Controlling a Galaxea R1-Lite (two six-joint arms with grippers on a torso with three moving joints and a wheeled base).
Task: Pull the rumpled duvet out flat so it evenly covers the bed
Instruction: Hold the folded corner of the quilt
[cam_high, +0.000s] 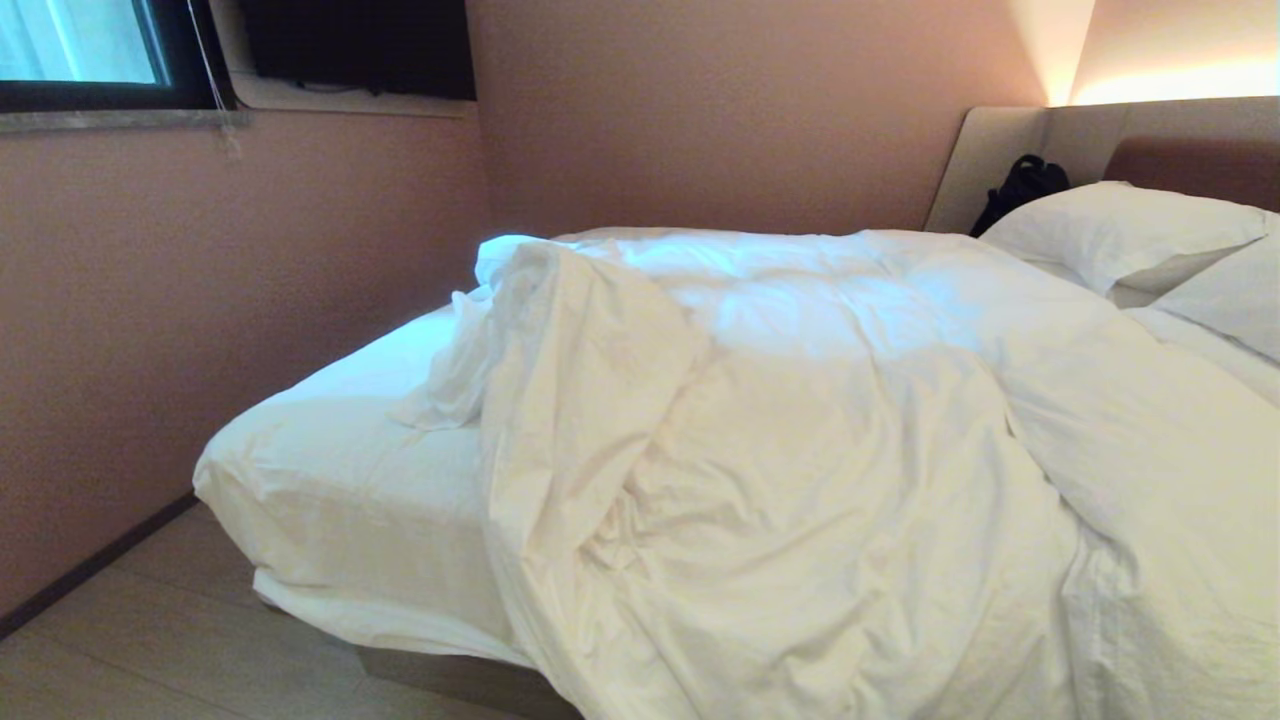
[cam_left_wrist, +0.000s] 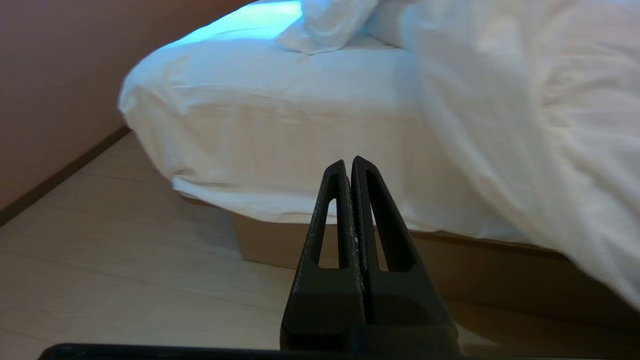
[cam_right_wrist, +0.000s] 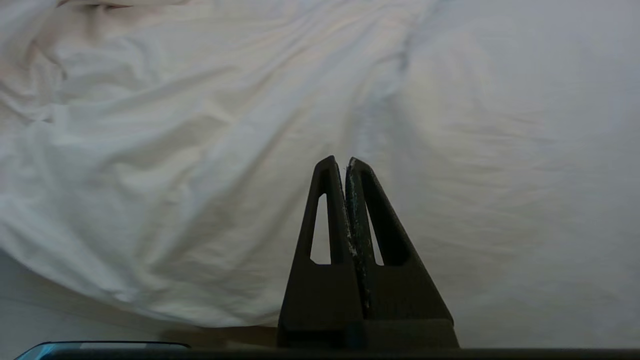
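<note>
Duvet (cam_high: 800, 440) bunched over bed (cam_high: 340, 470), foot corner bare. Left gripper (cam_left_wrist: 348, 162) and right gripper (cam_right_wrist: 341, 162) fingers closed, empty. You'd best grab the folded edge, pull toward the bare corner.

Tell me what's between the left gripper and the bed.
Only bare floor, as the left wrist view shows; the shut left gripper hangs short of the bed.

Neither arm shows in the head view. In its own wrist view the left gripper (cam_left_wrist: 348, 161) has its two dark fingers (cam_left_wrist: 332, 210) pressed together, holding nothing. The right gripper (cam_right_wrist: 341, 161) is likewise closed, its fingers (cam_right_wrist: 327, 210) tip to tip and empty, both pointing straight ahead
</note>
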